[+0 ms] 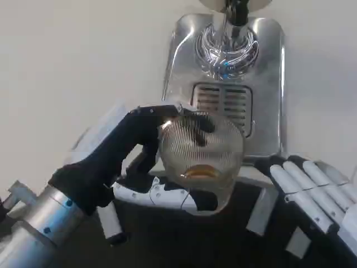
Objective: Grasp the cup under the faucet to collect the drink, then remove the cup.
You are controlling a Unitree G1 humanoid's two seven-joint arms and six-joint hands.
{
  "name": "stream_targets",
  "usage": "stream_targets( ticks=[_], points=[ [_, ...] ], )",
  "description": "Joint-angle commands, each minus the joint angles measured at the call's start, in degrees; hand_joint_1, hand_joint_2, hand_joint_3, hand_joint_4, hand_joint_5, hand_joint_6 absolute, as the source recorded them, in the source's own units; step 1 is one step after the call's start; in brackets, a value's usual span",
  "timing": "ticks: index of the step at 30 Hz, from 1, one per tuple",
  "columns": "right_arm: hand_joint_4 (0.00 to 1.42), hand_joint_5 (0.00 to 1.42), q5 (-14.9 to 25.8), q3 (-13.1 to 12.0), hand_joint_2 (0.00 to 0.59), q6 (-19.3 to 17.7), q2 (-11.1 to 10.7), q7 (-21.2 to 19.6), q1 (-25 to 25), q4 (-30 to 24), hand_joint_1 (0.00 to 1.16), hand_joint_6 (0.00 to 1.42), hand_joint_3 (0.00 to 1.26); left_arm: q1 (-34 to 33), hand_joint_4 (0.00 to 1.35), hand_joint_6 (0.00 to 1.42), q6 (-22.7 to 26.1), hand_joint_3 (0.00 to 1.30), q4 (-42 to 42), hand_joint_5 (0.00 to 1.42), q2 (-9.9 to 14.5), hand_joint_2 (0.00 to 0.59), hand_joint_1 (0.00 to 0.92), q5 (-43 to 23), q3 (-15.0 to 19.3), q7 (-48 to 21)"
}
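**Ribbed cup held up before the dispenser**

Seen from the head view, over a white table (67, 67) that fills the upper left, plain and evenly lit. Standing on it at centre right, a polished steel dispenser (262, 84), its base a shiny tray with a slotted drip grille (223, 106) set into it. Rising above the grille, a chrome faucet (228, 39) with a ringed collar, reflecting the light; top cut off by the frame edge. Along the bottom, a dark area, likely the robot's own body, though too blurred to tell. No brand, label or lettering legible anywhere on the steel or the glass.

Gripped in the left hand (134, 167): a clear ribbed cup (201, 159), tilted so the mouth faces the camera, with an amber patch low inside that may be drink, though hard to judge through the ribbing. Dark fingers curled over the cup's upper left rim, white-and-black thumb wrapped beneath the lower side, so firmly clamped on the glass. Cup held in front of the grille and below the faucet in the picture, overlapping the lower edge of the steel tray.

At lower right, the right hand (312, 195), fingers straight, lying side by side and holding nothing, just beside the cup but apart from it.
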Motion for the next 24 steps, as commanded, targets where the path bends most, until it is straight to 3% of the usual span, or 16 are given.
stream_targets(
  ticks=[1, 17, 24],
  points=[
    [0.0, 0.0, 0.8, -0.2, 0.391, -0.5, 0.5, 0.0, 0.5, 0.0, 0.34, 0.02, 0.0, 0.6, 1.17, 1.42, 0.6, 1.16, -1.5, 1.39, -0.4, 0.031, 0.783, -1.3, 0.2, -0.1],
    [0.0, 0.0, 0.7, 0.0, 0.406, 0.9, 0.2, 0.7, -1.7, 0.9, 0.34, 0.02, 0.0, 0.5, 1.15, 1.42, 2.1, 1.16, -1.6, 1.39, -1.5, 0.037, 0.784, -0.2, 0.0, 0.8],
    [0.0, 0.0, -0.3, 1.2, 0.397, 2.6, 2.2, 0.3, -1.2, 0.7, 0.33, 0.02, 0.0, -6.4, 1.15, 1.42, -1.3, 1.16, 8.2, 1.39, -2.0, 0.037, 0.784, 4.0, 0.4, 4.3]
  ],
)
